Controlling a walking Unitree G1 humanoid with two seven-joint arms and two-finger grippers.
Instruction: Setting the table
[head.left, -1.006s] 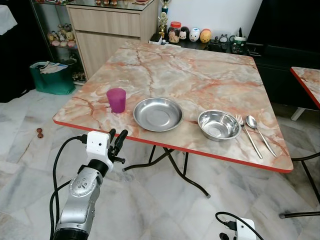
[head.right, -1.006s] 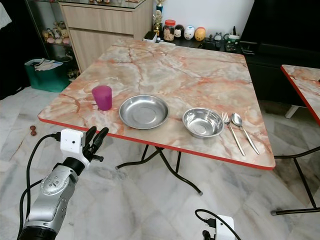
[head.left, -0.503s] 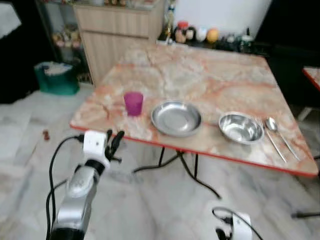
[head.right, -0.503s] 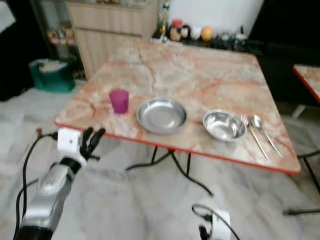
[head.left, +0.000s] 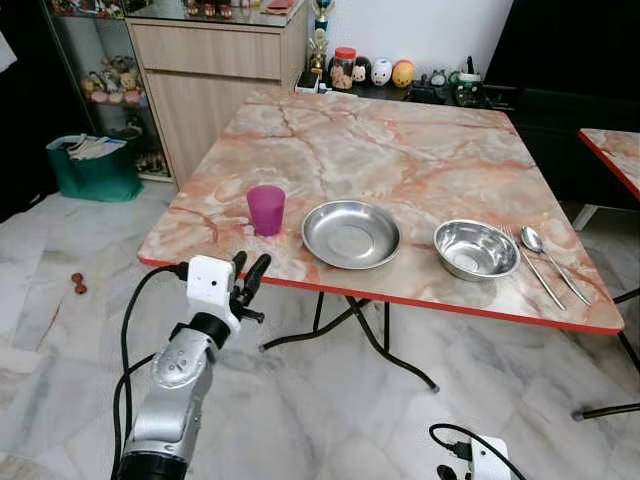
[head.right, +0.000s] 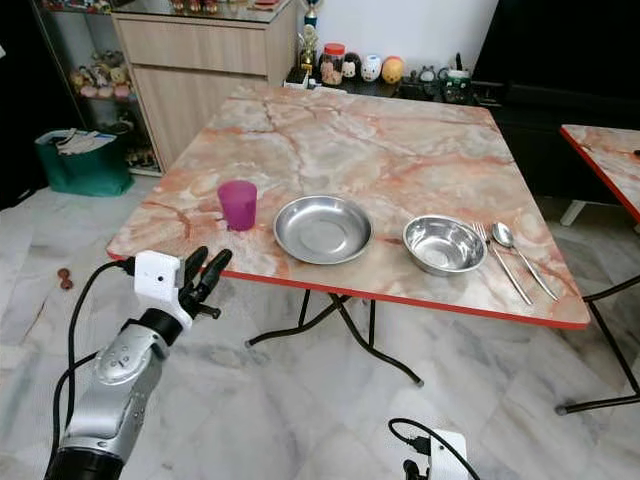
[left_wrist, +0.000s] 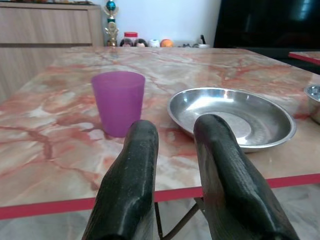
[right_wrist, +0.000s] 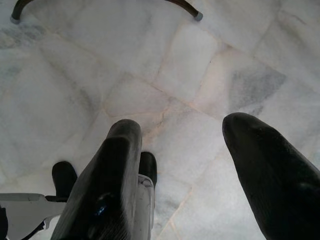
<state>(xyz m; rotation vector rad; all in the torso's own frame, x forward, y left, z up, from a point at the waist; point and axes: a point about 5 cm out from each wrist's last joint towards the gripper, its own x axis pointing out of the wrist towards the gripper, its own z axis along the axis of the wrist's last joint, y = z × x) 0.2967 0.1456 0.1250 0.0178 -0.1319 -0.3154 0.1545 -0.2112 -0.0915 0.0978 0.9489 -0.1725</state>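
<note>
The left pincer (head.left: 250, 272) is raised just short of the table's (head.left: 400, 150) near edge, its two rounded, matte black fingers (left_wrist: 135, 165) a narrow gap apart and holding nothing; a white block sits at its wrist atop the silver arm. At about one o'clock from it, on the glossy pink-and-cream marbled top with its thin red rim, stands an upright, tapered cup (head.left: 266, 210) of translucent purple plastic. At three o'clock from the cup, near but apart, lies a shallow round plate (head.left: 351, 234) of brushed steel, and farther along the same line a smaller, deeper steel bowl (head.left: 476, 249). Just beside the bowl at three o'clock, a steel fork (head.left: 530, 265) and spoon (head.left: 548, 261) lie side by side, handles toward the near edge. The right pincer (right_wrist: 200, 165) hangs low over the pale, veined marble floor tiles (right_wrist: 150, 65), its thick black fingers spread wide and empty.
</note>
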